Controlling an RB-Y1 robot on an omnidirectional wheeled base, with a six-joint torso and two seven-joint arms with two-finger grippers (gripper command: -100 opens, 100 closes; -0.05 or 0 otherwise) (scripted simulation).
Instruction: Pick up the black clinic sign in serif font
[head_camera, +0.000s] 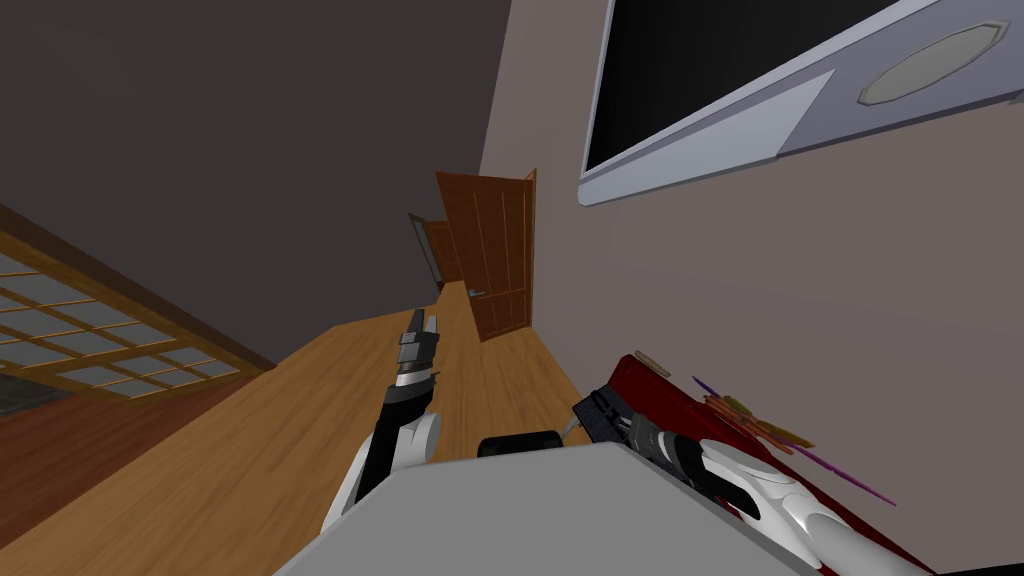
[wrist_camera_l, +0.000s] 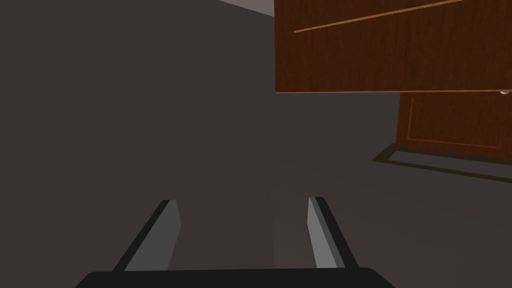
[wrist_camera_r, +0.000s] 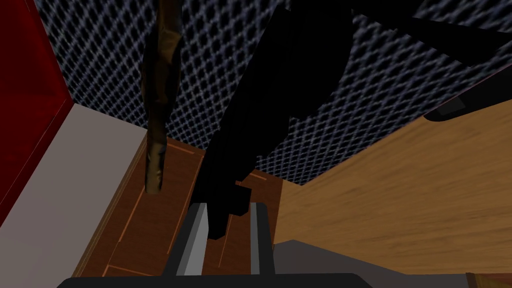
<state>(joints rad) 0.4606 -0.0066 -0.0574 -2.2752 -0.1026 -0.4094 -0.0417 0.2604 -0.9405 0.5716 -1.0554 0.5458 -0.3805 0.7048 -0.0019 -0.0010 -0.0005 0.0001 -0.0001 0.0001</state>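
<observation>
black sign (wrist_camera_r: 265, 100) is clamped at its near end between the two fingers of the right pincer (wrist_camera_r: 228, 205), which are drawn close against its sides. its long axis runs away from the pincer, slanting across a dark mesh panel (wrist_camera_r: 100, 50) beside a red panel (wrist_camera_r: 25, 75). the left pincer (head_camera: 422, 318) hangs spread open above the wooden floor (head_camera: 250, 440), facing a brown door (head_camera: 495, 250).
</observation>
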